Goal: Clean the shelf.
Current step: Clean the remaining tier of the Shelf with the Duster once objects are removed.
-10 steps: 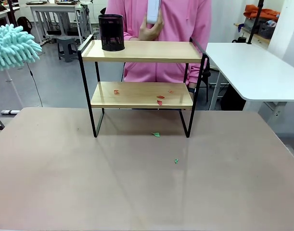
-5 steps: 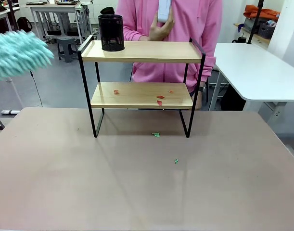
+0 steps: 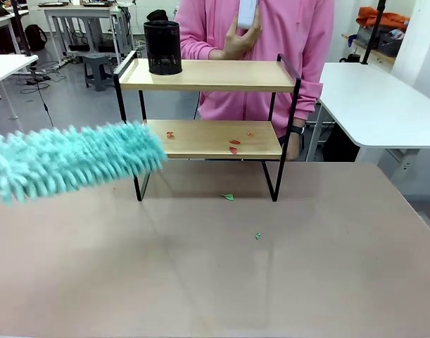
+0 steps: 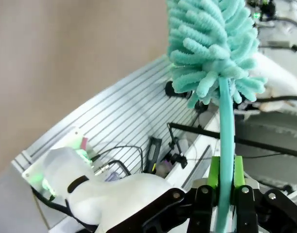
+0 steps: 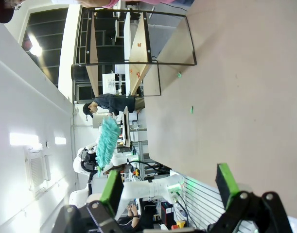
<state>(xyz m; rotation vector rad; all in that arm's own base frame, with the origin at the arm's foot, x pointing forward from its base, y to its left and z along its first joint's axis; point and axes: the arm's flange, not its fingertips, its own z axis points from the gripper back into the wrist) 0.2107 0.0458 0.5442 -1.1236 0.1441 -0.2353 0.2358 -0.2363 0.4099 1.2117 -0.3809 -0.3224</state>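
Your left gripper (image 4: 226, 171) clamps the teal duster (image 3: 74, 160) near the table's (image 3: 200, 282) left edge. Your right gripper's (image 5: 168, 183) jaws stand apart.

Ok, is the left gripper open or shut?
Shut. In the left wrist view the left gripper's green pads press on both sides of the duster's teal handle, with no gap.

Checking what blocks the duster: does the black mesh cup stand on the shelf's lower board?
No, the black mesh cup stands on the top board of the shelf, at its left end.
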